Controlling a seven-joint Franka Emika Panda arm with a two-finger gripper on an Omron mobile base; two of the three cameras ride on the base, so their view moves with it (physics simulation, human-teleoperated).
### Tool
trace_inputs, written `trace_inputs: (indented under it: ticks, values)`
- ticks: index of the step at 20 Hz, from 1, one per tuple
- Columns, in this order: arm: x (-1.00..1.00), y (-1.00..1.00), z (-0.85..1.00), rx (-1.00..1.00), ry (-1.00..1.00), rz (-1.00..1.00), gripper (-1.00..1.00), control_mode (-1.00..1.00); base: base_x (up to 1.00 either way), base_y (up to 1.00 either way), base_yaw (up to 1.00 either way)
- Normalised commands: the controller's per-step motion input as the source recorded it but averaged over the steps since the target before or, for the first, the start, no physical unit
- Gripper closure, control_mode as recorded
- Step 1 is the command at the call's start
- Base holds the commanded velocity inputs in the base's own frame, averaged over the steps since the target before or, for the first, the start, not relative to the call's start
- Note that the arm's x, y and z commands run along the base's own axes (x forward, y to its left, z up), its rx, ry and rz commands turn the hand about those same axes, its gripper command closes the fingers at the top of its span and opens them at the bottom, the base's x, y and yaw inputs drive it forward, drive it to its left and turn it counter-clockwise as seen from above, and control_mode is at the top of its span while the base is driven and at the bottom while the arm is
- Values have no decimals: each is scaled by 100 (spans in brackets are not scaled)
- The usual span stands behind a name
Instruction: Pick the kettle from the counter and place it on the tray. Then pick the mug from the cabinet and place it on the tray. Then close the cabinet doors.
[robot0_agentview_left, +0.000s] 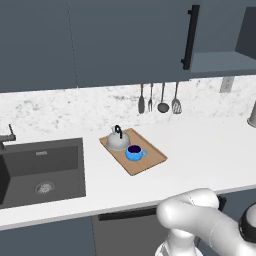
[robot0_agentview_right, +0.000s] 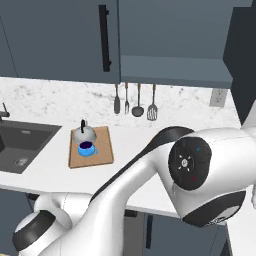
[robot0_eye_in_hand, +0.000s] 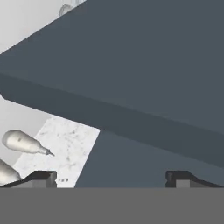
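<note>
left base view: from behind-left, looking forward and down; tray (robot0_agentview_left: 145, 161) at frame centre, mid-distance.
right base view: from behind-right; same tray (robot0_agentview_right: 102, 150) left of centre.
hand view: very close under the cabinet (robot0_eye_in_hand: 144, 78).

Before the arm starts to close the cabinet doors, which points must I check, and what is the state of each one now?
1. Kettle on the tray: ok.
2. Mug on the tray, beside the kettle: ok.
3. Gripper open and holding nothing: ok.
4. Cabinet shelf bare in its visible part: ok.
5. Cabinet doors closed: not ok; the left door looks shut, the right door stands open.
6. Gripper touching the right door: cannot tell.
</note>
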Motion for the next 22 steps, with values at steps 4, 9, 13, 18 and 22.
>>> trace_inputs:
  ticks: [4,9,13,18,22]
  values:
    - [38,-6,-2,0,1,16,-100,-100,0,0,0]
    - [39,-3,0,0,5,20,-100,-100,0,0,0]
    - [28,9,-2,0,9,23,-100,-100,0,0,0]
    - [39,34,-4,0,12,24,-100,-100,0,0,0]
    - [43,44,-8,0,11,22,-100,-100,0,0,0]
